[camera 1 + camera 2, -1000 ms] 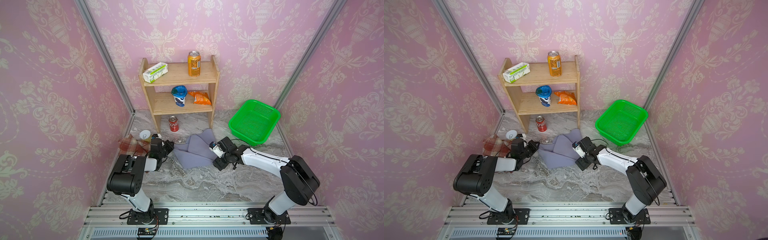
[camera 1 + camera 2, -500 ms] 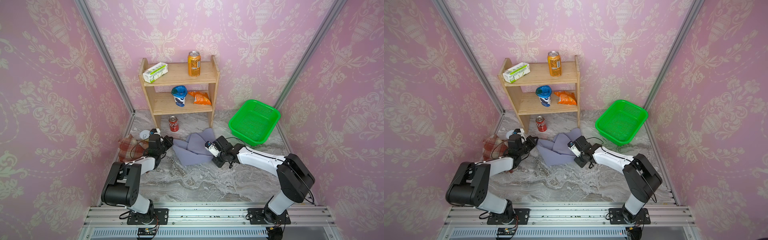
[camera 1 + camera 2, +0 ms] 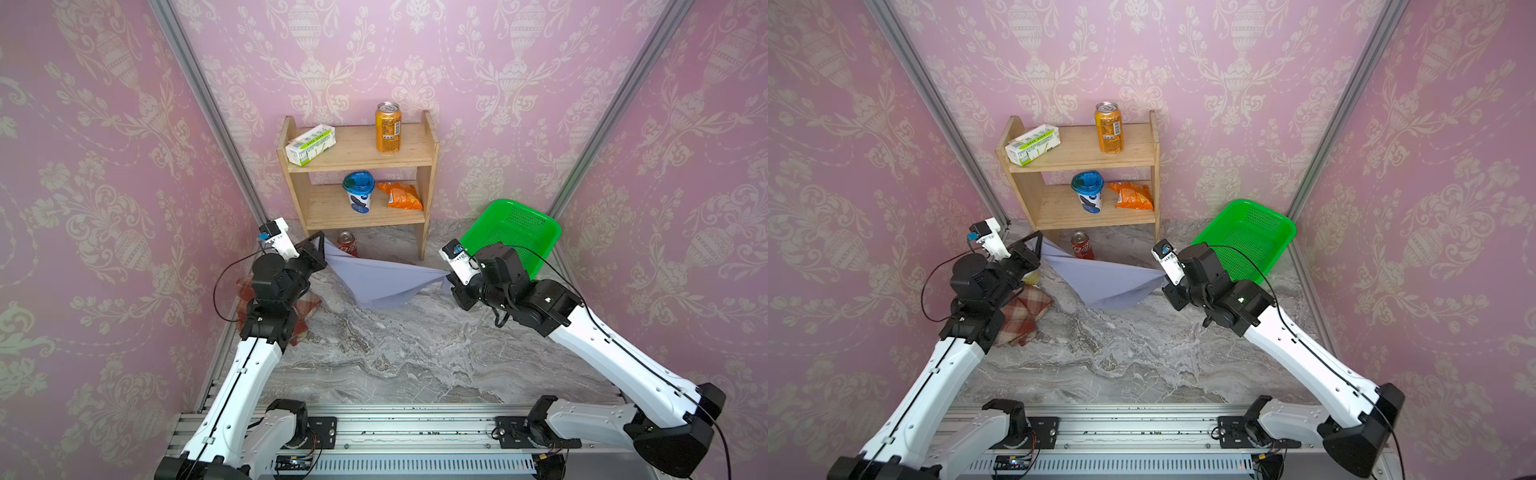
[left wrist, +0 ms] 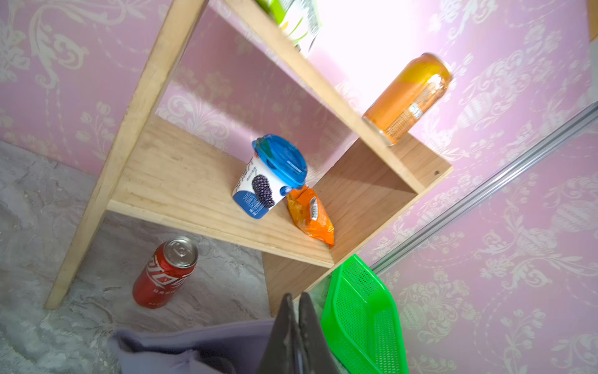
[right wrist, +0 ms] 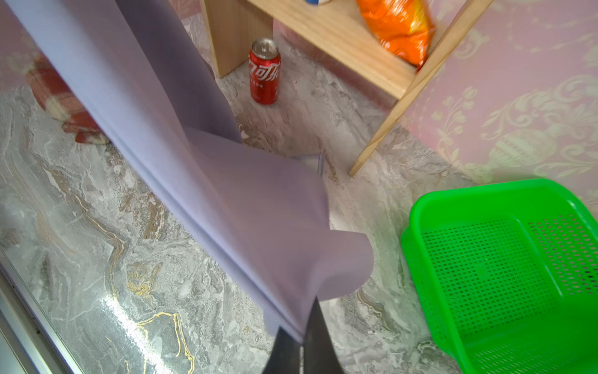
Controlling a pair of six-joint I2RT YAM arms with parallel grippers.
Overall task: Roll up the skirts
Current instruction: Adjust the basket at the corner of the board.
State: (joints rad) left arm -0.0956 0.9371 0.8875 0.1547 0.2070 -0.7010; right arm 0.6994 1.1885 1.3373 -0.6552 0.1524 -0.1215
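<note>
Clock bearings are read in a top view from the middle of the table [image 3: 395, 353], with 6 o'clock toward the arm bases.

Near field, 6 o'clock: bare marble, unobstructed; judged the best ground for laying the garment out.

At 9 o'clock: the plaid skirt [image 3: 1021, 311] lies crumpled on the table beneath the left arm; untouched, not yet rolled.

At 11 to 1 o'clock: the lavender skirt [image 3: 374, 278] hangs off the table between both arms, sagging to a point in the middle. The left gripper [image 3: 320, 245] is pinched closed on one corner at 11 o'clock; the right gripper [image 5: 301, 323] is clamped on the opposite edge at 1 o'clock, cloth seen between its closed fingers in the right wrist view.

Beyond, 12 o'clock: a red can [image 3: 347, 245] stands just behind the cloth, under the shelf [image 3: 361, 153]; the green basket [image 3: 515, 205] sits at 2 o'clock, close behind the right wrist.

Assessment: the step in hand appears to be spreading the skirt before rolling.

Recommendations:
- Hold both corners level and taut enough to remove the sag.
- Draw toward 6 o'clock, clear of can and shelf leg.
- Let the hanging hem touch down first, then lay the rest flat without folds.
- Keep it well apart from the plaid skirt.
- Release only once the cloth lies square.
</note>
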